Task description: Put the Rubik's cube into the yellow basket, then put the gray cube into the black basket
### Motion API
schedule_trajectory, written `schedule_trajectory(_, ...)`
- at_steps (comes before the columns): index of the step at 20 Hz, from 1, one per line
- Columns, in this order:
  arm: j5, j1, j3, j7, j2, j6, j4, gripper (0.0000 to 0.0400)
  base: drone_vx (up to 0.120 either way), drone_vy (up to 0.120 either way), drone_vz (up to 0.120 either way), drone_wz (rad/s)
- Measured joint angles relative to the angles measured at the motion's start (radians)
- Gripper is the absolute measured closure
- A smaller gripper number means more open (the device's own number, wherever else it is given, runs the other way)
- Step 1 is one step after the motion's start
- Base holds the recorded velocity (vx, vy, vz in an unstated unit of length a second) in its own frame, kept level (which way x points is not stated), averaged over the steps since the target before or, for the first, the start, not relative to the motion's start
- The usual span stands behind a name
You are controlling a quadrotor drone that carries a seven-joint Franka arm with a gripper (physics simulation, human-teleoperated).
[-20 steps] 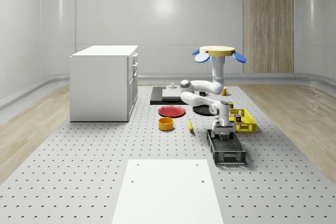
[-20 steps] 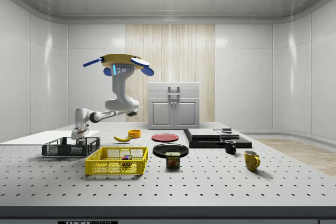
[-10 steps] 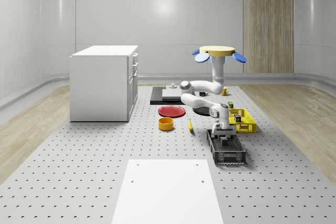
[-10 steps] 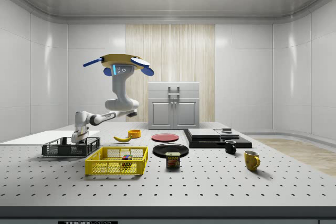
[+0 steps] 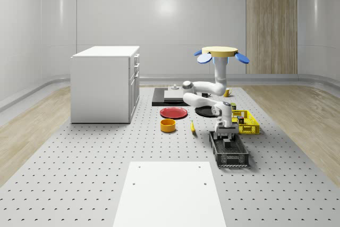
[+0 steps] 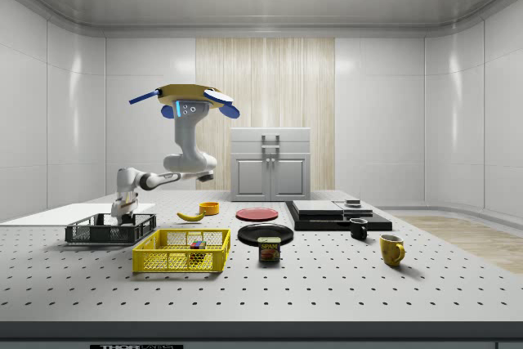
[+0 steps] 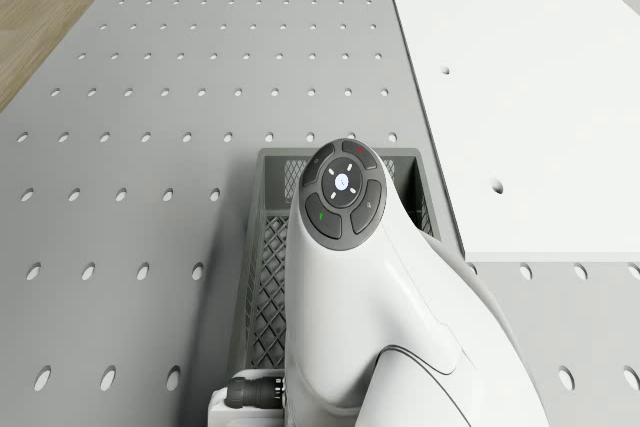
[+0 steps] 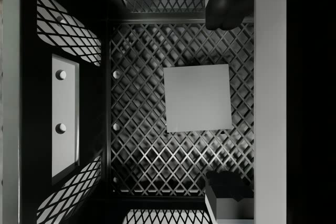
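Black basket (image 5: 230, 152) walls hem the gray cube (image 8: 198, 98); open desk (image 5: 79, 174) spreads toward the whole-scene view's lower left.

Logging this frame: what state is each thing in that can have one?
gray cube: lying flat on the black basket's mesh floor, not gripped.
Rubik's cube: inside the yellow basket.
gripper: open, down in the black basket, fingers clear of the gray cube.
drone: hovering above the table.
cabinet: drawers shut.
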Motion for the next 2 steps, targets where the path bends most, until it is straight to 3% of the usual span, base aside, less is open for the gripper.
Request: schedule_trajectory(2, 0.006, 0.001, 0.006, 0.000, -0.001, -0.002, -0.002, 0.0002, 0.000, 0.000, 0.000, 0.000)
